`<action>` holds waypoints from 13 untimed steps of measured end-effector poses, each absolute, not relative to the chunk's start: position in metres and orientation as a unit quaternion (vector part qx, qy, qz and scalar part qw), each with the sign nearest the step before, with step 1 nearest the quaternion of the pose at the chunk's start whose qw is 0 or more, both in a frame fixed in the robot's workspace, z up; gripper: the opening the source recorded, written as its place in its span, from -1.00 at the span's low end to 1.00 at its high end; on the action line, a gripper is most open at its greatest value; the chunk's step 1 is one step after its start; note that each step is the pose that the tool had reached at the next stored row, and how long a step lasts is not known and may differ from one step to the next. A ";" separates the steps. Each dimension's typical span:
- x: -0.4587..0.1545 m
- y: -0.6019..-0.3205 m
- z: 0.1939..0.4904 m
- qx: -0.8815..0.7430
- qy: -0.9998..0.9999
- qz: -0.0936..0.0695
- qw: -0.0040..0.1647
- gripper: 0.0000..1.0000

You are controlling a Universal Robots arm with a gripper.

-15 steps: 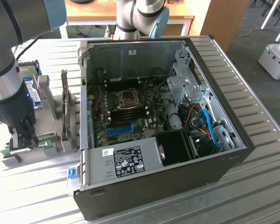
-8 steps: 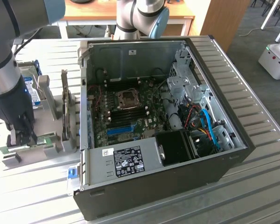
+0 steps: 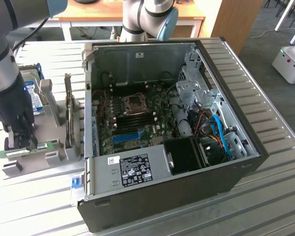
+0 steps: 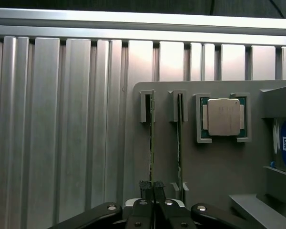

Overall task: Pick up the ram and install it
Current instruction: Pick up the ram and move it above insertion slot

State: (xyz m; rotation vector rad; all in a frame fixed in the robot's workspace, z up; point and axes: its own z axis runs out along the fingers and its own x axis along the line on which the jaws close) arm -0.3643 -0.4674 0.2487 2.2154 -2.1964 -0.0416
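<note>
Starting at the exterior view's left, the arm is reaching down over a grey parts tray [image 3: 34, 164], and the gripper [image 3: 20, 143] is sitting low on the ram [image 3: 44, 145]. The ram is standing on edge in the tray's holders, running across the near part of the tray. In the wrist view the gripper [image 4: 152, 188] is showing its fingertips [image 4: 144, 187] drawn almost together, pinching the ram [image 4: 151, 143] by its thin upper edge, while the stick's far end is sitting in a grey clip. A second stick [image 4: 179, 143] is standing parallel just beside it, and a processor [image 4: 224, 117] is resting in its own recess past that. A hard drive [image 3: 35, 101] with a blue label is standing at the back of the tray. Moving right, the open computer case [image 3: 246, 162] is lying on the slatted metal table [image 3: 275, 206], its motherboard [image 3: 137, 118] facing up and a blue slot [image 3: 125, 136] showing towards the near side of the board
</note>
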 end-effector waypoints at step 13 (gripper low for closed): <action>-0.363 -0.467 0.273 0.710 -0.704 -0.014 0.010 -0.76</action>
